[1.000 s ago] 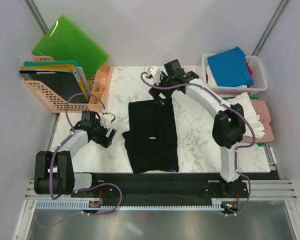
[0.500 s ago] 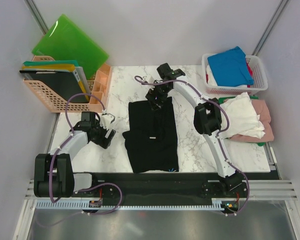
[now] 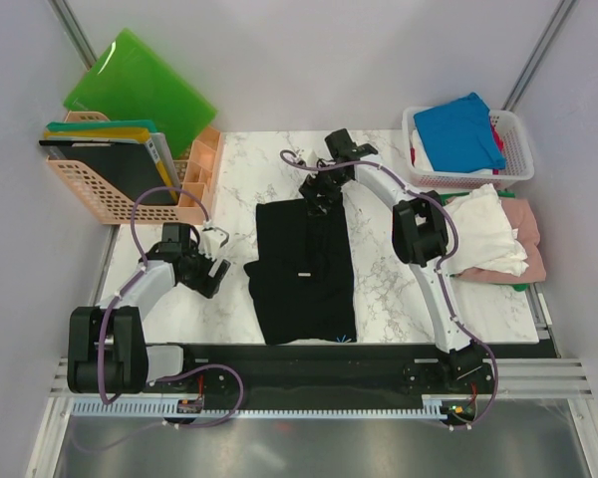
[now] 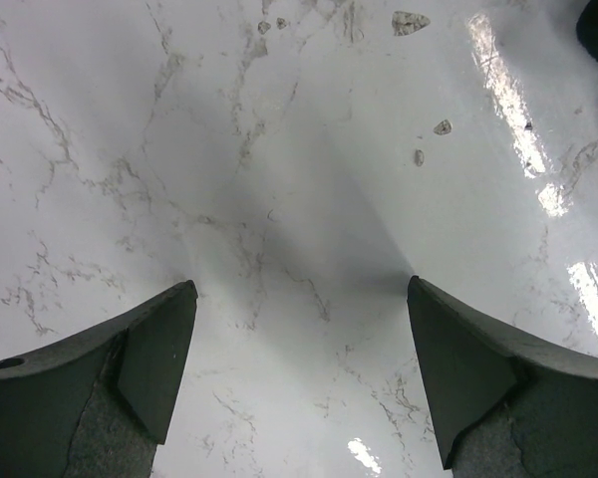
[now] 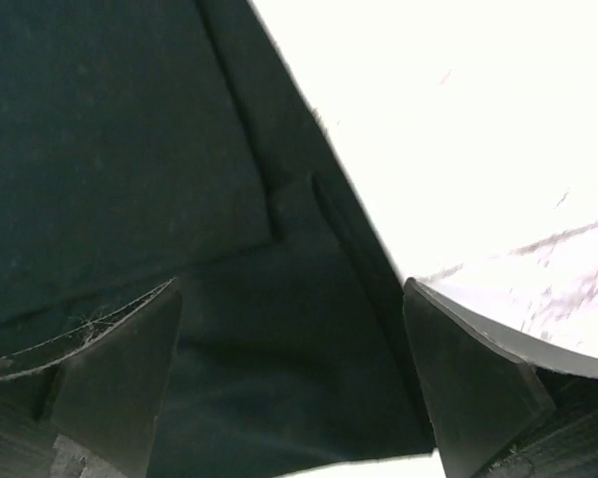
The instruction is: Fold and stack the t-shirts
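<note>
Hovering my right gripper [image 5: 291, 299], jaws spread, over far edge of black t-shirt [image 3: 304, 274]. I judge cloth soft, limp, light: pinch 1 corner. Left gripper [image 4: 297, 299] spread above table [image 4: 279, 149].

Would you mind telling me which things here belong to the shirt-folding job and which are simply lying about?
For the job:
black t-shirt spread on the table
blue t-shirt in the white basket
white t-shirt
pink t-shirt

Lying about:
green plastic boards
peach file basket
</note>
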You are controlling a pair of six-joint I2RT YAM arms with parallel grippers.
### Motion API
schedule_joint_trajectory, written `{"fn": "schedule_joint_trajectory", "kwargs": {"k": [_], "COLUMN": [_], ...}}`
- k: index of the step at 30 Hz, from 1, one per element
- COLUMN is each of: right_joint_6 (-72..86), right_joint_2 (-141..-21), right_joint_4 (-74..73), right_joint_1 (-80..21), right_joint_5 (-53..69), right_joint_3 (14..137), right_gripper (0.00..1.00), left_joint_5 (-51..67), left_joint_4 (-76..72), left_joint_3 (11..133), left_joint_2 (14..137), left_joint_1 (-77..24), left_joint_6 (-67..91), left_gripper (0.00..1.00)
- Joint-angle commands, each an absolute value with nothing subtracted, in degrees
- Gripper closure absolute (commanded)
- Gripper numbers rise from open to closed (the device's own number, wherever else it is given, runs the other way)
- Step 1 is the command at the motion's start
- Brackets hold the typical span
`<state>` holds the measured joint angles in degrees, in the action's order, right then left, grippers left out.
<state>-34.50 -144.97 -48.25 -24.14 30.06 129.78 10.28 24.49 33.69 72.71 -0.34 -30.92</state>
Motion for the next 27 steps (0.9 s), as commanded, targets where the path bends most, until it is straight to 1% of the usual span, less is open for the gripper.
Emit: {"fn": "schedule_joint_trajectory", "kwargs": {"k": [1,8,12,16,21,24,25,27], "right_joint_6": [-33.84,-33.05,-32.7,-32.87,-36.64,-37.26,-37.96,-40.24], "right_joint_2": [-145.71,-146.87,-145.02,-148.18,-145.65,-144.93,-145.28,-145.72], "right_joint_4": [-42.81,-37.8,-31.47,-35.31,-37.88,-39.89,-43.03,-46.48], "right_joint_1": [-24.79,-25.4,-25.66,-26.28,-27.33,-27.77,-27.95,-28.65], "right_joint_5": [32.34,31.21,29.8,31.02,31.81,32.78,32.7,31.82], "right_joint_3": [128.05,128.85,125.69,129.02,123.06,122.6,123.48,125.32], "right_gripper": [0.02,0.02,0.02,0.02,0.04,0.06,0.07,0.18], "left_joint_5": [8.53,8.26,8.17,7.65,8.08,8.87,9.22,10.1], "left_joint_4": [25.66,27.07,27.25,27.42,27.16,26.98,26.81,26.54], "left_joint_3": [34.8,36.47,36.74,36.91,37.88,39.11,39.37,40.07], "left_joint_2": [71.19,71.28,71.72,72.68,74.52,76.72,77.16,77.95], "left_joint_1": [-0.09,-0.17,-0.17,-0.09,-0.09,-0.09,-0.17,-0.18], "left_joint_6": [-32.08,-31.73,-31.38,-31.46,-31.64,-31.2,-31.03,-30.41], "left_gripper": [0.07,0.07,0.07,0.07,0.07,0.07,0.08,0.08]}}
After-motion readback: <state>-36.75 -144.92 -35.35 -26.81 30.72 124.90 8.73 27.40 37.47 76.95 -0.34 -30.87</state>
